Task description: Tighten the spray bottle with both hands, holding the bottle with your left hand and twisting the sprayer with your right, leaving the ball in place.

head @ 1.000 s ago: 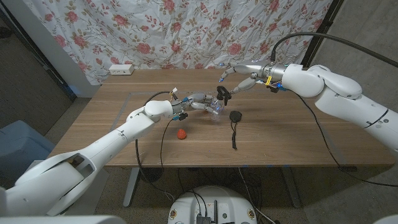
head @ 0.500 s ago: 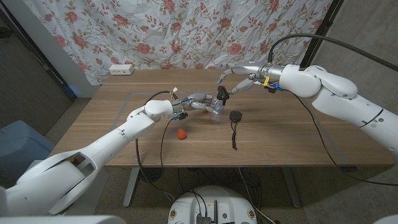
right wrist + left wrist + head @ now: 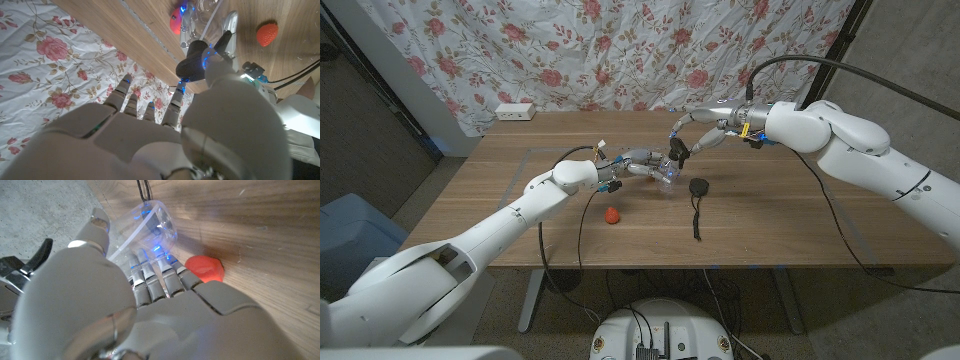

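Clear plastic spray bottle (image 3: 665, 174) sits in my left hand (image 3: 638, 166); my right hand (image 3: 705, 132) pinches its black sprayer (image 3: 677, 150). Red ball (image 3: 611, 215) lies near.

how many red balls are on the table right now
1. The red ball lies on the wooden table, just in front of the left hand that holds the clear bottle. Another red object shows partly hidden behind that hand.

The right hand (image 3: 695, 130) sits closer to the sprayer (image 3: 676, 150) than a second ago, having drawn in toward the left hand (image 3: 638, 163) over the desk (image 3: 790, 210). Its thumb and a finger now close around the black sprayer head, where before they stood slightly off it.
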Robot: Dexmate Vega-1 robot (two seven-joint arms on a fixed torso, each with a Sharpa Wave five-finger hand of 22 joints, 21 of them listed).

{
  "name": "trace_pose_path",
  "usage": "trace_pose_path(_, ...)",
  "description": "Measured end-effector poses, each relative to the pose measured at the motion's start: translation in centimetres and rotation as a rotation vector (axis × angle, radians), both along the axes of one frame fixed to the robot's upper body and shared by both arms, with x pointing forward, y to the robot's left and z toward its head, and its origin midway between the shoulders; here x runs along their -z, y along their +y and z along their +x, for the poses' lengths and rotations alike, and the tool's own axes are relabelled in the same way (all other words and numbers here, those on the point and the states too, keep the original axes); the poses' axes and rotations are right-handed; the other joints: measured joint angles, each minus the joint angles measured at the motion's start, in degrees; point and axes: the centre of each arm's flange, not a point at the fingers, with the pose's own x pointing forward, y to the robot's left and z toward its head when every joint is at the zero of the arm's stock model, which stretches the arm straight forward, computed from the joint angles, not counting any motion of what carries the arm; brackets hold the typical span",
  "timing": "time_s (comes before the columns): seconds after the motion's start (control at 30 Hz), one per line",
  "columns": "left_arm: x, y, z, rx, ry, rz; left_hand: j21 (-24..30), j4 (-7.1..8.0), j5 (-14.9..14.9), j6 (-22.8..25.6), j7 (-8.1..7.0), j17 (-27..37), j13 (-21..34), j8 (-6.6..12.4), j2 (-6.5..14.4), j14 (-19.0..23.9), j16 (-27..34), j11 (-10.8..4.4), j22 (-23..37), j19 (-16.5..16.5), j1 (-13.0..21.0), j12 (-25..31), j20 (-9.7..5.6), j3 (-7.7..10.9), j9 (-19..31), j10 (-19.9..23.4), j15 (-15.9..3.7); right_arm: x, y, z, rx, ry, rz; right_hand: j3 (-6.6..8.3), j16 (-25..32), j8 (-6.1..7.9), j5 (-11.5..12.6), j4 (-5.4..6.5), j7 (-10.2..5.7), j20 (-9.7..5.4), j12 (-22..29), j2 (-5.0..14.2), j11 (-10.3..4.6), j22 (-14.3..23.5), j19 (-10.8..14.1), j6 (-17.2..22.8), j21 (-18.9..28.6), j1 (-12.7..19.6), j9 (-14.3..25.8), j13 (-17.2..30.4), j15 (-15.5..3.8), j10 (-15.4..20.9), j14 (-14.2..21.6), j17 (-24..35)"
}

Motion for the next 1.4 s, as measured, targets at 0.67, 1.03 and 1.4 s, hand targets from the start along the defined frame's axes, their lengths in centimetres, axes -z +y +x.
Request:
trace_pose_path(0.67, 0.14, -0.18, -0.2, 0.009, -0.003, 0.001, 0.0, 0.0, 0.2, 0.04, 0.04, 0.13, 0.36, 0.0, 0.0, -0.01, 0.0, 0.0, 0.0, 0.0, 0.0, -0.25, 0.0, 0.0, -0.05, 0.0, 0.0, -0.2, 0.32, -0.19, 0.042, 0.03, -0.04, -0.59, 0.43, 0.84, 0.0, 1.37, 0.0, 0.0, 0.4, 1.32, 0.82, 0.0, 0.0, 3.32, 0.23, -2.46, 0.16, 0.01, 0.2, 0.22, -0.2, 0.0)
trace_pose_path(1.03, 0.25, -0.31, -0.36, 0.013, -0.005, 0.005, 0.0, 0.0, 0.19, 0.04, 0.04, 0.14, 0.36, 0.0, 0.0, -0.01, -0.28, 0.0, 0.0, 0.0, 0.0, -0.43, 0.0, 0.0, -0.04, 0.0, 0.0, -0.07, 0.5, -0.44, 0.052, 0.033, -0.04, -1.95, 0.87, 1.95, -0.27, 2.72, 0.11, 0.2, 0.84, 1.19, 1.3, 0.0, 0.64, 7.53, 0.44, -6.23, 0.43, 0.02, 0.3, 1.18, 0.15, 0.01)
trace_pose_path(1.4, 0.4, -0.39, -0.63, 0.015, -0.008, 0.007, 0.0, 0.0, 0.18, 0.03, 0.03, 0.14, 0.27, 0.0, 0.0, -0.01, -0.28, -0.11, 0.0, 0.0, 0.0, -0.66, 0.0, 0.0, 0.0, 0.11, 0.0, 0.1, 0.63, -0.53, 0.062, 0.029, -0.023, -3.69, 1.33, 2.76, -1.11, 4.46, -0.01, 0.19, 1.27, 1.74, 1.45, -0.01, 1.88, 11.68, 0.67, -11.27, 0.34, 0.02, -0.21, 3.99, 1.28, 0.14)
